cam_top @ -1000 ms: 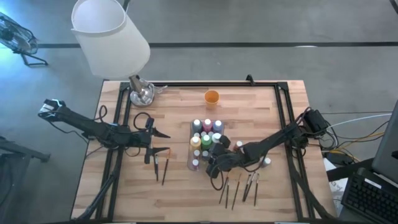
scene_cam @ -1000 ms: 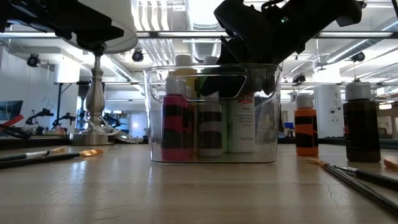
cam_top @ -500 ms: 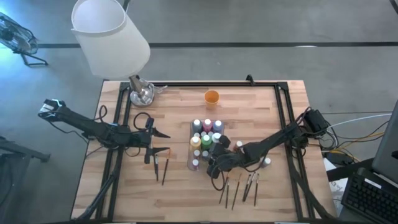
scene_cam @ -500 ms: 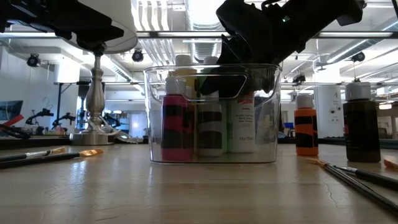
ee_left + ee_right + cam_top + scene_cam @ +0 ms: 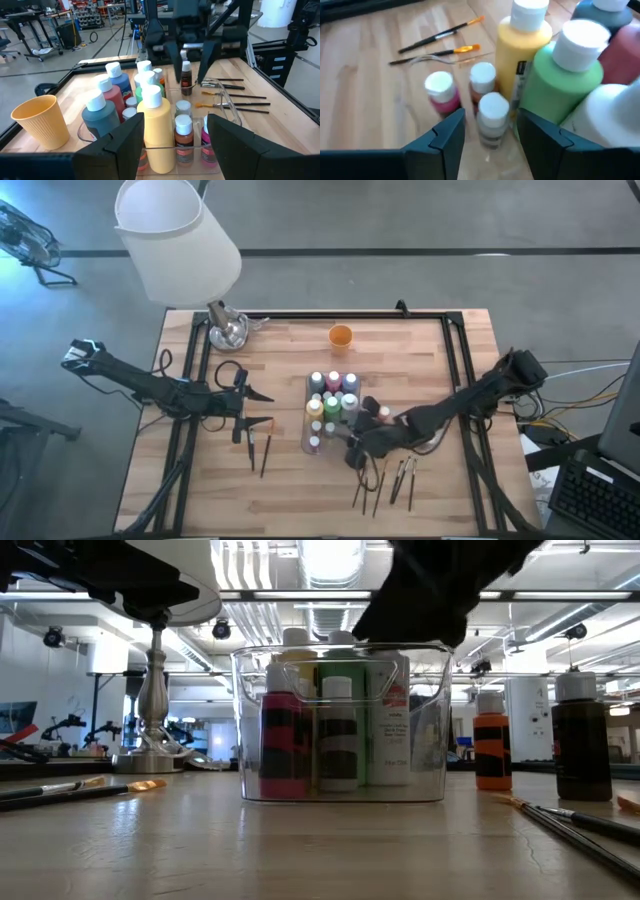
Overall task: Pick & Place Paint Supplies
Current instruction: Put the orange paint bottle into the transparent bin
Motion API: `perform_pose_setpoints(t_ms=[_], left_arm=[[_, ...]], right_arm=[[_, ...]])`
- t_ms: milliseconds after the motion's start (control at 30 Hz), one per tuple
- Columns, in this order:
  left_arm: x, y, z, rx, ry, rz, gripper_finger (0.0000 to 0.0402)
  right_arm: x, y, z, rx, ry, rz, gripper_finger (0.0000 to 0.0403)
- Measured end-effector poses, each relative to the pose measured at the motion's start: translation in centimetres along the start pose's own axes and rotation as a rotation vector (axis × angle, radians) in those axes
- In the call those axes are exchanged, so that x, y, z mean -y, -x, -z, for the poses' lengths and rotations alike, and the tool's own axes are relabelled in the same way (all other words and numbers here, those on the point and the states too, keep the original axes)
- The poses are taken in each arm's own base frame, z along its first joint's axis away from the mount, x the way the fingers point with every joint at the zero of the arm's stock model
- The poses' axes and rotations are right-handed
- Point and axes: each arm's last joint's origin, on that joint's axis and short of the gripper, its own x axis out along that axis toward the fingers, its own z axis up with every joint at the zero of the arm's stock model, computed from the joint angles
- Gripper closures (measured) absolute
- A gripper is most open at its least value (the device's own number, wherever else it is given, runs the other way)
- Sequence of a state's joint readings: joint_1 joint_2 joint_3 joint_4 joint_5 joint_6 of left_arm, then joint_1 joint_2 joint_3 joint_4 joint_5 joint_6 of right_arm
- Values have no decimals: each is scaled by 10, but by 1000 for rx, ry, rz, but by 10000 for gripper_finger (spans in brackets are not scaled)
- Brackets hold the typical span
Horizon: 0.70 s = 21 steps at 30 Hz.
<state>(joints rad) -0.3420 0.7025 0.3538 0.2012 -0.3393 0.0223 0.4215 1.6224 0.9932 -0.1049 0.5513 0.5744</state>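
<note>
A clear tray [image 5: 306, 430] near the table's middle holds several paint bottles [image 5: 331, 400], also in the low view [image 5: 338, 735] and the left wrist view [image 5: 150, 117]. My right gripper [image 5: 352, 440] is open. It hovers above the tray's near right corner, over a small white-capped bottle [image 5: 492, 117] that stands in the tray. Its fingers touch nothing. My left gripper [image 5: 262, 408] waits open, left of the tray. Two more bottles, orange [image 5: 492, 745] and dark [image 5: 580, 740], stand on the table right of the tray. Brushes [image 5: 385, 480] lie near the near edge.
More brushes [image 5: 258, 450] lie beside the left gripper. An orange cup [image 5: 340, 335] stands toward the far edge. A lamp with a white shade [image 5: 180, 240] has its metal base [image 5: 228, 330] on the far left corner. A black frame [image 5: 455, 370] borders the table.
My right gripper has risen out of the tray and drawn back a little toward the table's right and near edges. It has let go of a small white-capped bottle, which now stands upright in the tray among the others. The left arm has kept still.
</note>
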Motion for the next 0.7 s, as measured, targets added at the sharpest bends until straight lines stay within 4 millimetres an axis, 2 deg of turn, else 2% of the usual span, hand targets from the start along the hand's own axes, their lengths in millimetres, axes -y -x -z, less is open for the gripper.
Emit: perform_pose_setpoints(t_ms=[233,433,600,700], left_arm=[[0,0,0,0,0,0,179],[0,0,0,4,1,0,179],[0,0,-1,8,2,0,179],[0,0,-1,8,2,0,179]], right_arm=[[-6,57,-7,-5,28,-90,234],[10,110,-8,-69,-60,-117,250],[34,134,-9,-150,-151,-88,258],[43,136,-11,-209,-174,-101,262]])
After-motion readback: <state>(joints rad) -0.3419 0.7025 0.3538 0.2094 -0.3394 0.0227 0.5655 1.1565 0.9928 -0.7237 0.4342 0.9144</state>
